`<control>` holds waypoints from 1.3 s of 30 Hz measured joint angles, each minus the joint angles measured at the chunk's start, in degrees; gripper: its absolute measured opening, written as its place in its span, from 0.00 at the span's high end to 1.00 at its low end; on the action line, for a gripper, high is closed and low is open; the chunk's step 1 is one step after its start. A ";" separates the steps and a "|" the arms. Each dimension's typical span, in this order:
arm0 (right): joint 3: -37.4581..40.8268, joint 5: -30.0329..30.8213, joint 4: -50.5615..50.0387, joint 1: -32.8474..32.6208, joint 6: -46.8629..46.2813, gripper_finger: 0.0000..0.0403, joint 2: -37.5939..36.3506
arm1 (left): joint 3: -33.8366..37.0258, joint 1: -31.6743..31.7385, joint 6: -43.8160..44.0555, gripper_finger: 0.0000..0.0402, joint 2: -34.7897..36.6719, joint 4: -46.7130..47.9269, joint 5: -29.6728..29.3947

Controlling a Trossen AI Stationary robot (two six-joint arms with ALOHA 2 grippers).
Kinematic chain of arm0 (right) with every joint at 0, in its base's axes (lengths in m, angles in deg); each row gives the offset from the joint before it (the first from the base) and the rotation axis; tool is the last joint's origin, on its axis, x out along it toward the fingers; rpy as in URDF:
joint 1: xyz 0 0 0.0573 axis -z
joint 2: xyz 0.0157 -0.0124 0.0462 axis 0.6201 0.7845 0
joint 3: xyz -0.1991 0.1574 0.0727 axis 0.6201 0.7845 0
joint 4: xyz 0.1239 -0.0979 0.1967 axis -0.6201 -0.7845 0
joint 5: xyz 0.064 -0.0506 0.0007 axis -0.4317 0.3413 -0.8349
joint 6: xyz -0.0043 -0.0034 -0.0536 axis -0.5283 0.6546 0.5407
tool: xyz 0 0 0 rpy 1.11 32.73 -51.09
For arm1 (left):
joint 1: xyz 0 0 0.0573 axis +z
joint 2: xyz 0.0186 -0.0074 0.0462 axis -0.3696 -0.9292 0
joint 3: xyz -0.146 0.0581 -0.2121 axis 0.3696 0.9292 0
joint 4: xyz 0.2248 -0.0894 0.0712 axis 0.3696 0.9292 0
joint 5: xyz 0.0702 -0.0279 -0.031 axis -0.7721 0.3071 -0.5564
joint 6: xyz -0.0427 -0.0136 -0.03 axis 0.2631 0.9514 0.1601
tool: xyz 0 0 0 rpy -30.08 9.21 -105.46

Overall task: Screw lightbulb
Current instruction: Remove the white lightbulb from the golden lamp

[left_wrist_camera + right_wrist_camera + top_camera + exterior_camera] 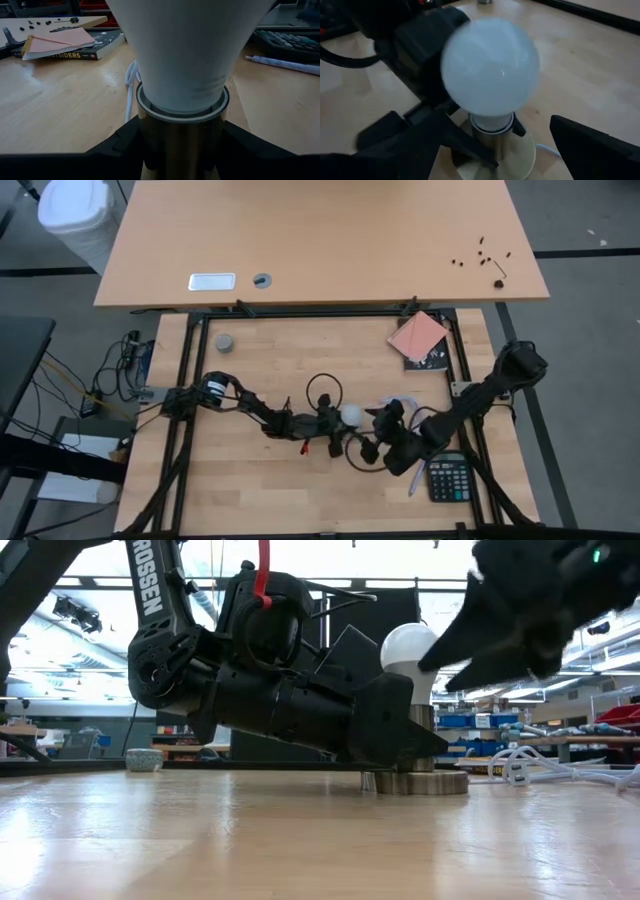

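The white lightbulb (408,648) stands upright with its narrow base in the metallic socket (420,780), which rests on its round disc on the table. The bulb also shows in the high view (352,415) and the right wrist view (490,67). My left gripper (415,740) lies low over the table and is shut on the socket's stem. My right gripper (505,150) is open and comes from the table's right side. Its fingers (590,147) stand on either side of the bulb's head, apart from it. My left gripper pinches the socket's metallic stem (180,142) between its two fingers (120,147), just under the bulb's neck. The fingers come level from the table's left side and lie across the upright stem. The socket's disc (445,783) stays on the table.
A calculator (450,477) and a pen (415,480) lie near the right front. A book with a pink pad (420,338) lies at the far right. A grey cap (224,342) sits at the far left. The white cord (398,402) lies beside the socket.
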 joint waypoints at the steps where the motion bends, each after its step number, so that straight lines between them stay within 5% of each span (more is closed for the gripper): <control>1: 1.01 0.03 2.36 0.33 0.46 0.07 0.66 | 0.00 0.01 0.02 0.53 0.00 -0.01 -0.07; 10: 2.64 1.37 14.92 4.99 12.99 0.07 5.51 | 0.01 -0.03 0.10 0.53 -0.02 0.27 -1.98; 17: 2.64 2.61 11.09 5.83 15.62 0.07 3.88 | -0.03 0.01 -0.13 0.53 -0.02 0.83 -3.01; 22: 2.60 2.60 1.55 3.97 9.24 0.07 1.44 | -0.02 0.08 -0.17 0.53 0.00 1.19 -3.50; 28: 2.66 4.01 -16.26 1.89 -10.21 0.07 -2.34 | -0.02 0.06 -0.25 0.53 0.00 1.22 -3.43; 39: 2.57 -0.53 6.71 2.85 12.02 0.07 -1.49 | 0.00 0.04 -0.24 0.53 0.00 0.97 -3.17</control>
